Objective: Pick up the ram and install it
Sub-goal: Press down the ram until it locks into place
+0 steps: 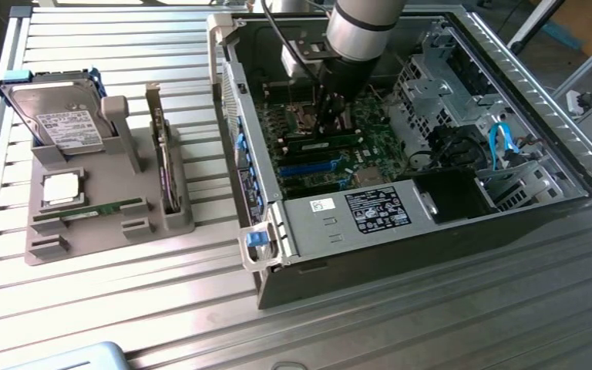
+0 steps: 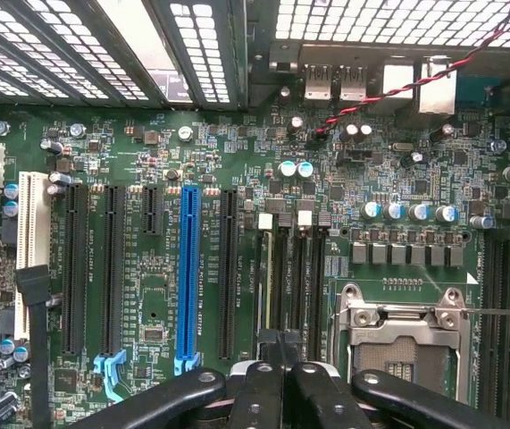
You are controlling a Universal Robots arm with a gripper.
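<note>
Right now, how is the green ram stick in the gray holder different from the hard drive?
The ram stick is thin, narrow and green; the hard drive is wide, boxy and silvery with a white label. The ram stick sits low in its slot; the hard drive stands propped up tall, with a blue frame around it. Both rest in the same gray holder.

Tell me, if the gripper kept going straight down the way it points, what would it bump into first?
Probably the memory slots on the motherboard. The gripper, shut, points down inside the computer case, right over them. A ram stick lies nearby, but depth is hard to judge.
</note>
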